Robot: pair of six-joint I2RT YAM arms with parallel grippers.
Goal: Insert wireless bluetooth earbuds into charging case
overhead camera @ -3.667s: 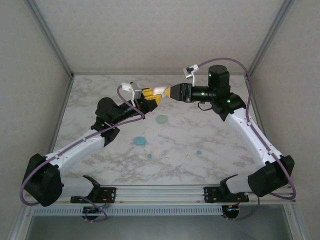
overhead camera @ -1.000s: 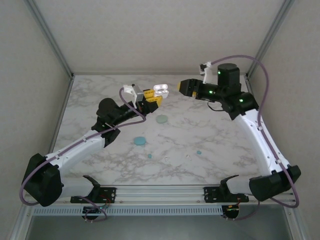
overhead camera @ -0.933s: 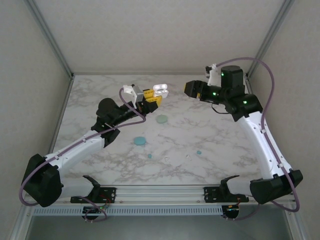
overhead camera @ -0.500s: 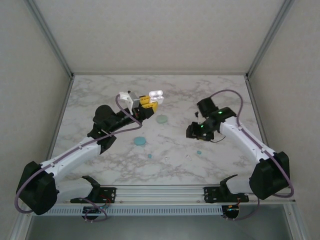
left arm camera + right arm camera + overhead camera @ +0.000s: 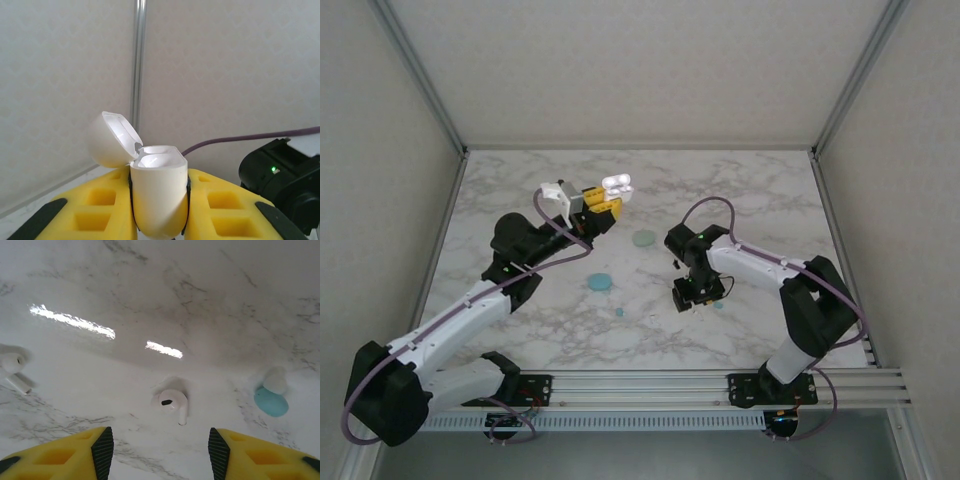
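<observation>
One white earbud [image 5: 172, 402] lies just ahead, centred in the gap of my part-open, empty right tool [image 5: 160, 441]; my left tool [image 5: 159, 212] grips the open case [image 5: 156, 175].

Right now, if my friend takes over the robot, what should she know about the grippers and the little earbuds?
Left gripper: shut on the white charging case, held up off the table, its lid open.
Right gripper: open, low over the table, with a white earbud lying just ahead of the gap between its fingers.
Also on the table: a second white earbud to one side and a small teal and white thing to the other.
Done: case is up and open.
Left: grasp the white buds and seat them in the case. I see none in it yet.
</observation>
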